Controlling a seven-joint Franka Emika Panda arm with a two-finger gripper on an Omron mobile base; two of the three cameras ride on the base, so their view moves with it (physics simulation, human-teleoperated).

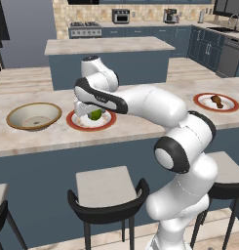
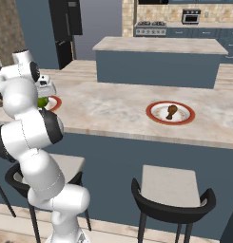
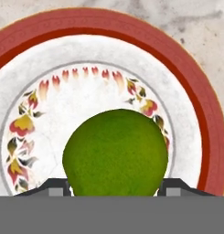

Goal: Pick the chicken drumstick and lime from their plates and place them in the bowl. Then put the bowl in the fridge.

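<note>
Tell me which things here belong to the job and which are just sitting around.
For the job:
lime, between the gripper fingertips
its plate
chicken drumstick on the other plate
bowl

Just there:
bar stools
kitchen island
stove
microwave

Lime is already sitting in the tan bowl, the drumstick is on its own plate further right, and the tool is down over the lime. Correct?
Not quite. The lime is on its red-rimmed plate, not in the bowl, as the left base view shows. The drumstick does lie on its own plate further right, and the tool is down over the lime.
</note>
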